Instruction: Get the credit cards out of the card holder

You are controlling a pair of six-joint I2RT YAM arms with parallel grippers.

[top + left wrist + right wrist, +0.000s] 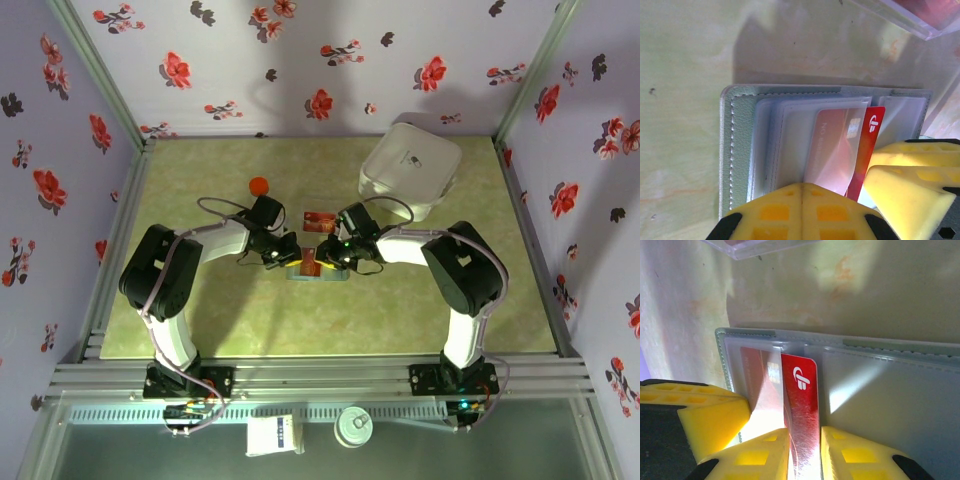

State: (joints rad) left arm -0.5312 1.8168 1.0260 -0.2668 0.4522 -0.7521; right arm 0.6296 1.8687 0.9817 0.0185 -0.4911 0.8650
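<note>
Closed left fingers point(770, 212) pinning the card holder point(740, 150), my right fingers point(850, 455) straddle 1 red credit card point(800, 385); next, a grip and a straight pull out.

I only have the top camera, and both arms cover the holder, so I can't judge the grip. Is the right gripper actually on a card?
Observer: Not yet. The right gripper is still part open around a red card that sticks partway out of the card holder.
Operator: What is the left one doing?
Observer: The left gripper is shut with nothing between its fingers, its tips over the holder's clear sleeves.
Operator: Any cards left inside?
Observer: At least one: the red card still lies partly under a sleeve.
</note>
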